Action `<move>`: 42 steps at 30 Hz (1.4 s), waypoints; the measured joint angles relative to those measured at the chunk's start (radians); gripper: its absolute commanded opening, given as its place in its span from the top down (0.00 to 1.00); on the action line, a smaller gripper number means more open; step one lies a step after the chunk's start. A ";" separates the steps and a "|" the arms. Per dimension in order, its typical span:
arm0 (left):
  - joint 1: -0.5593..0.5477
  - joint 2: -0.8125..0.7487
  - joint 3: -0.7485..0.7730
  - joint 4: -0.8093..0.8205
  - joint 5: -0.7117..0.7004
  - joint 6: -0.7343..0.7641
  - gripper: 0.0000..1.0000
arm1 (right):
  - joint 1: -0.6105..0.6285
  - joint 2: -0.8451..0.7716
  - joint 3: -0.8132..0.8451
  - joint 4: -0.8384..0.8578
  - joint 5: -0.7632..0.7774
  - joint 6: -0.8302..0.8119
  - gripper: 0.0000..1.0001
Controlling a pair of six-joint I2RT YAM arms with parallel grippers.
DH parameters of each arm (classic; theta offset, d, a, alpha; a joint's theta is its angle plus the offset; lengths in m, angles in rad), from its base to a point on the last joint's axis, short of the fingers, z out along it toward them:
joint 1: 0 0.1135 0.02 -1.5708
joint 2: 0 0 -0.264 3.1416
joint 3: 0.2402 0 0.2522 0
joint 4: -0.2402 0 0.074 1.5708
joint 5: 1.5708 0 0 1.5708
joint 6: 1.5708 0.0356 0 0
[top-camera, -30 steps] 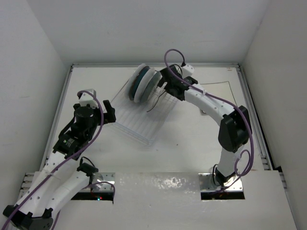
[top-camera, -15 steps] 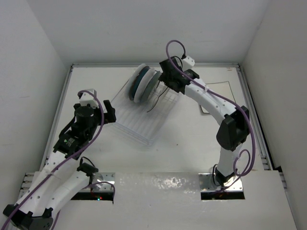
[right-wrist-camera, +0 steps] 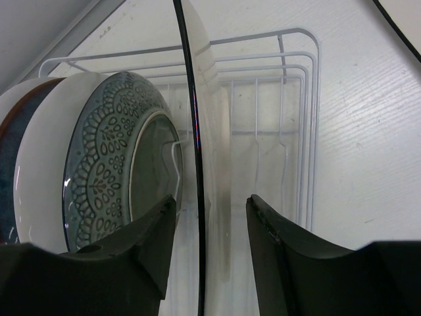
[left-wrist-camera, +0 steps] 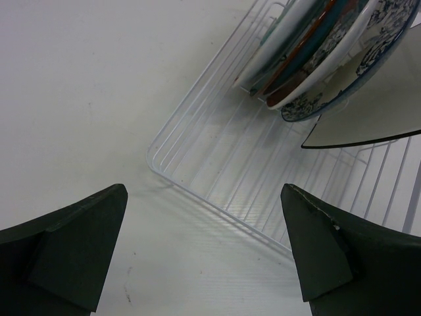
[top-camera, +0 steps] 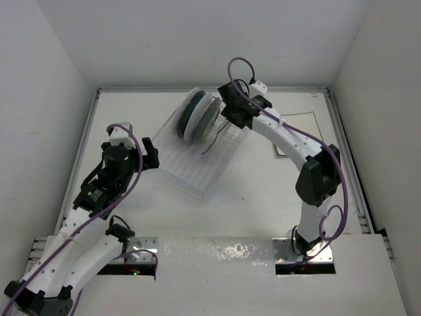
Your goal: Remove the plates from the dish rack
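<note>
Two claws are out over the white bench (top-camera: 263,204), and we take them in turn. Toward the far edge of the bench, about midway between its left and right edges, the white wire rack (top-camera: 192,170) lies slantwise, with one corner pointing at the near edge. The plates (top-camera: 197,113) stand on edge, packed together, at the rack's far end.

The right claw (right-wrist-camera: 210,201) reaches in at the right side of the stack. Its wrist camera looks along a cream plate (right-wrist-camera: 214,125) with a thin dark rim, seen edge-on. The two fingers (right-wrist-camera: 148,250) stand one on each side of that plate. We see a sliver of rack between each finger and the plate, so the claw is half spread around it and, as far as we can tell, not pinching it. Just left of the cream plate stands a patterned round plate (right-wrist-camera: 99,151), blue-grey lacework with a pale rim, resting by a wire prong. More plates crowd behind it at the left.

The left claw (left-wrist-camera: 204,191) hangs just beside the rack's left corner, toward the bench's left edge. Its fingers are spread wide and grip nothing. Its camera looks down on the rack's rounded corner and across to the standing plates, among them a red-and-teal plate (left-wrist-camera: 306,46).
</note>
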 measured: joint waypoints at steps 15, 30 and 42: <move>0.000 0.000 0.000 0.000 0.000 0.000 0.00 | -0.001 0.008 -0.006 -0.045 0.025 -0.011 1.00; 0.000 0.000 0.000 0.000 0.003 0.000 0.00 | -0.003 -0.013 -0.018 -0.031 0.005 -0.019 1.00; 0.000 0.001 0.000 0.000 -0.005 0.000 0.00 | -0.008 -0.238 -0.045 -0.104 0.007 -0.018 1.00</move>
